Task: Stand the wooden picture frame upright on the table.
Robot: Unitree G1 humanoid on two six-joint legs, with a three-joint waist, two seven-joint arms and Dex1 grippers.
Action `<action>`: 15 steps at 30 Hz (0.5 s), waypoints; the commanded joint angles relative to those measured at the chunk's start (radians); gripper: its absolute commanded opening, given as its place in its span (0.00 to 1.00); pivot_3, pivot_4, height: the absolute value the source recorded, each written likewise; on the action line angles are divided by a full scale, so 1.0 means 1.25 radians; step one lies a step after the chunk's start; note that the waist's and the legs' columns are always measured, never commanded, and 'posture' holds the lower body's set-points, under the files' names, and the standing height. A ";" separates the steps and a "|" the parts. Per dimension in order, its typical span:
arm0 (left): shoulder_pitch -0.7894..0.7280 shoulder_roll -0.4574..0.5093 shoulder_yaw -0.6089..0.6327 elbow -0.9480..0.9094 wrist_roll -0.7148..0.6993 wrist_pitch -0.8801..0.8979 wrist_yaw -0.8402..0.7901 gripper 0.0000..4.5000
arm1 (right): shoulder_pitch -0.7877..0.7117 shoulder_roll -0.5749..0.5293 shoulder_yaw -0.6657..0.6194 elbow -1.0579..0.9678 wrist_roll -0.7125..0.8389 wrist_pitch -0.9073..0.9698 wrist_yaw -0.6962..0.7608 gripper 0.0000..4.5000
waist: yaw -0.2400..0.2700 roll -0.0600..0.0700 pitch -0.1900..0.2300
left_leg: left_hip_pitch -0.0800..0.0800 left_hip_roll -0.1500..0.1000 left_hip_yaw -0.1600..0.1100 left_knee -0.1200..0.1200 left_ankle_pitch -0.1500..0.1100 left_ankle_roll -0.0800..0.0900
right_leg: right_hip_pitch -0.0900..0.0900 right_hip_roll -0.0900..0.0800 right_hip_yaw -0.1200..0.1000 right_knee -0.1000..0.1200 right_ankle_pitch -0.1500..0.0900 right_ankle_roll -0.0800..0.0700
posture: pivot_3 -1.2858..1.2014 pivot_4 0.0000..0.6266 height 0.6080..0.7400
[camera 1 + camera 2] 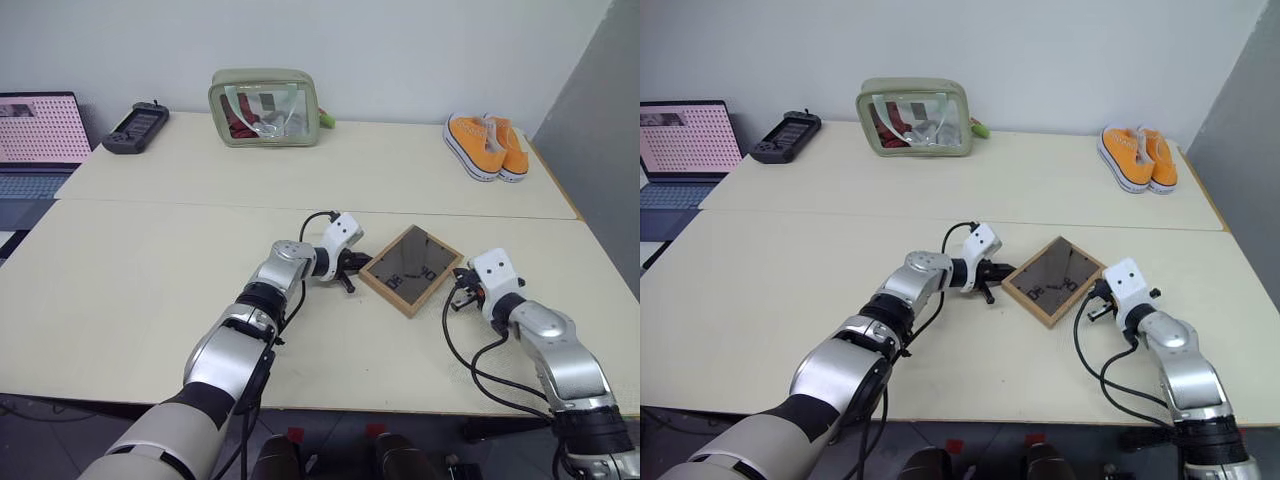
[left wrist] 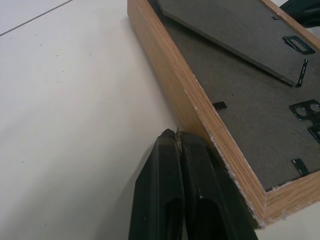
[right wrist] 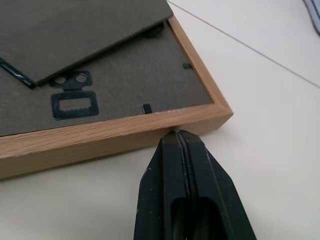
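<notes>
From the head views, the wooden picture frame (image 1: 411, 269) lies flat, back side up, on the near half of the table (image 1: 130, 290), turned like a diamond, just this side of the seam. The left gripper (image 1: 349, 272) sits at the frame's left edge, and the right gripper (image 1: 462, 288) sits at its right corner. At the far edge of the table stand a green pouch (image 1: 265, 107) with a clear window, a pair of orange shoes (image 1: 486, 145), a black controller (image 1: 135, 128) and a laptop (image 1: 38, 140).

In the left wrist view, the left gripper's fingers (image 2: 165, 195) are pressed together with nothing between them, their tips against the frame's light-wood side. The dark back and the folded stand leg (image 2: 235, 35) show above.

In the right wrist view, the right gripper's fingers (image 3: 200, 190) are also closed on nothing, tips meeting the frame's wooden edge near a corner. A sawtooth hanger (image 3: 74, 105) sits on the back.
</notes>
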 commanded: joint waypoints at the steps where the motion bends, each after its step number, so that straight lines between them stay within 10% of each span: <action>1: 0.024 -0.004 0.010 -0.104 -0.011 0.026 -0.020 0.03 | -0.049 0.003 0.014 0.042 -0.014 -0.050 0.011 0.00 | 0.000 0.000 0.000 | 0.000 0.000 0.000 0.000 0.000 0.000 | 0.000 0.000 0.000 0.000 0.000 0.000 | 0.52 0.24 1.00; 15: 0.284 0.149 -0.011 -0.781 -0.092 0.409 -0.088 0.03 | -0.206 0.048 0.077 0.264 -0.044 -0.169 0.063 0.00 | -0.009 0.003 0.000 | 0.001 0.001 0.000 0.000 0.000 0.000 | 0.000 0.000 -0.001 0.001 0.000 0.000 | 0.52 0.24 1.00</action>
